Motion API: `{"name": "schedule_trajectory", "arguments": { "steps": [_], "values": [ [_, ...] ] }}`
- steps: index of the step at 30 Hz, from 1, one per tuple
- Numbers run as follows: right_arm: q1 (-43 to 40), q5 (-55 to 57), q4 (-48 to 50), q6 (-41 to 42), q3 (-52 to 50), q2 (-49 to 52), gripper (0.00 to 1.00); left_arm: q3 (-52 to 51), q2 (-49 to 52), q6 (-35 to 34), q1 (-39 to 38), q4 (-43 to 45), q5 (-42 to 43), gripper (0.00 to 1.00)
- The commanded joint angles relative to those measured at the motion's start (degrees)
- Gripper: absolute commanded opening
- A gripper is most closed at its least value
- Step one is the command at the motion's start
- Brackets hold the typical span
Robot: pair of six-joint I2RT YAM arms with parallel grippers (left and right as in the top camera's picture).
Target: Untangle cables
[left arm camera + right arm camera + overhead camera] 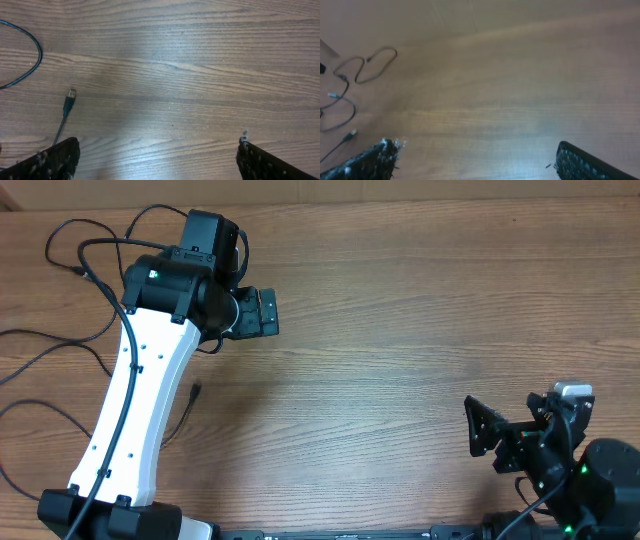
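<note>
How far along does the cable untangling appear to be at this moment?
Done: the cables lie as loose strands on the table beside the left arm, one plug tip lying free. In hand: nothing; the left gripper and right gripper are open and empty. Left: some strands seem to cross, and the arm hides part of them, so full separation cannot be confirmed.

The tabletop (420, 330) is evenly lit and sharply rendered from overhead. A pale sheen is seen across the wood in the left wrist view; the right wrist view is blurred and warm-tinted.
</note>
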Motion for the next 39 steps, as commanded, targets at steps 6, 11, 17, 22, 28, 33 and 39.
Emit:
{"name": "schedule_trajectory", "arguments": {
  "steps": [6, 11, 17, 22, 28, 33, 39],
  "values": [
    [1.8, -0.6, 12.0, -1.8, -14.1, -8.3, 1.0, 0.4, -0.3, 0.7, -0.1, 0.0, -0.3, 1.0],
    [4.4, -0.6, 22.3, -2.8, -22.9, -13.0, 1.0, 0.4, -0.3, 0.7, -0.1, 0.0, -0.3, 1.0],
    [4.8, -0.1, 32.2, -2.8, -32.1, -19.1, 1.0, 0.5, -0.3, 0.7, -0.1, 0.0, -0.3, 1.0],
    [4.7, 1.4, 40.8, -2.8, -38.4, -22.7, 1.0, 0.5, -0.3, 0.7, -0.1, 0.0, -0.3, 1.0],
    [4.7, 3.3, 48.0, -2.8, -43.0, -23.2, 1.0, 0.5, -0.3, 0.7, -0.1, 0.0, -0.3, 1.0],
    [4.7, 5.2, 51.3, -2.8, -45.5, -23.2, 1.0, 0.4, -0.3, 0.7, -0.1, 0.0, -0.3, 1.0],
    [3.9, 6.1, 54.5, -2.8, -48.2, -23.2, 1.0, 0.5, -0.3, 0.7, -0.1, 0.0, -0.3, 1.0]
  ]
}}
